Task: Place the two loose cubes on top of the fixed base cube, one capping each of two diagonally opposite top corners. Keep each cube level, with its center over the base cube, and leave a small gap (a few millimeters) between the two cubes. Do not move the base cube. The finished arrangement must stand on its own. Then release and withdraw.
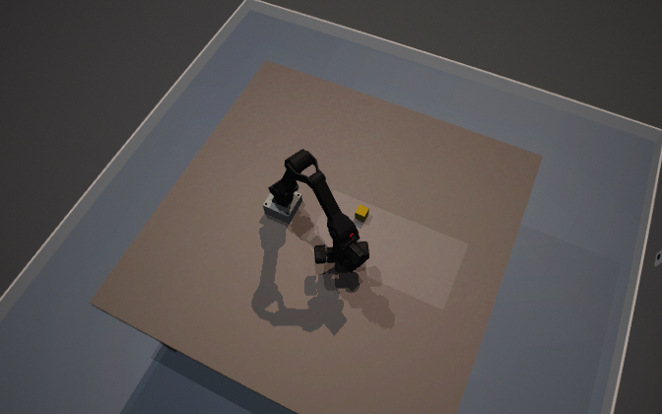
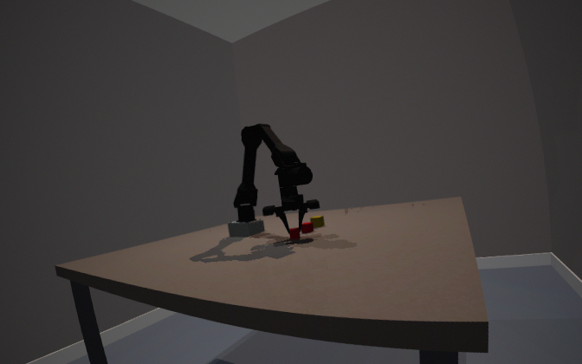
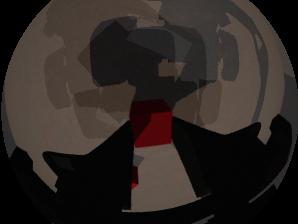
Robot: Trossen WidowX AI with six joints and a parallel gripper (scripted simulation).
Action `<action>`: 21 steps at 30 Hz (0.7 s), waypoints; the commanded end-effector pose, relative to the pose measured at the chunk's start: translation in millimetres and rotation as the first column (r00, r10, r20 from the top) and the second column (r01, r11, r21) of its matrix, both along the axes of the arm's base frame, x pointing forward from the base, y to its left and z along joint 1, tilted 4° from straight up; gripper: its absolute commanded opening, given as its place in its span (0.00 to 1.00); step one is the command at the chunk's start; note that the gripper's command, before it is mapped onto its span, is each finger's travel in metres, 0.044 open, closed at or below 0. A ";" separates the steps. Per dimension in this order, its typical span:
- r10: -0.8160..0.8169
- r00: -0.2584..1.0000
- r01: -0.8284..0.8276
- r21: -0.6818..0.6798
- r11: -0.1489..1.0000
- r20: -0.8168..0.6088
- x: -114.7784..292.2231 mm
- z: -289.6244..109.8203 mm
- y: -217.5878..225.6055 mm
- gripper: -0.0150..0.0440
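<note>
1. Table (image 2: 329, 299) – brown top; its curved front edge fills the lower part of the exterior view.
2. Gripper (image 2: 295, 231) points straight down at centre frame, with its fingertips at table level either side of the near red cube (image 2: 294, 233).
3. Fingers are closed in on that cube – clamped on its two sides. In the wrist view the cube (image 3: 153, 125) sits at centre between the dark fingers. It rests on the table.
4. The second red cube (image 2: 307, 227) is just behind and to the right of the held one. Whether they touch is not clear.
5. The yellow cube (image 2: 317, 221) is further right and back, near the second red one and alone on the table. In the top view it (image 1: 362, 212) shows right of the forearm, while both red cubes are hidden under the wrist there.
6. The arm's grey base block (image 2: 247, 228) is left of centre, further back, well apart from the cubes.
</note>
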State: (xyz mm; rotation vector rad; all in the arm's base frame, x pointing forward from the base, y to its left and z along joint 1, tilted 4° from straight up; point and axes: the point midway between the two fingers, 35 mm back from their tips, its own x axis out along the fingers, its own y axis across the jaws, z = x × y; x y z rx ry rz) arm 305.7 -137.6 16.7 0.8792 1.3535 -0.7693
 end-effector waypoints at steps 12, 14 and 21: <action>-0.003 1.000 0.003 -0.002 1.000 -0.004 1.4 41.4 -3.7 0.43; -0.003 1.000 0.003 -0.002 1.000 -0.004 1.1 47.7 -4.0 0.43; -0.003 1.000 0.003 -0.002 1.000 -0.004 -0.8 69.9 -4.3 0.43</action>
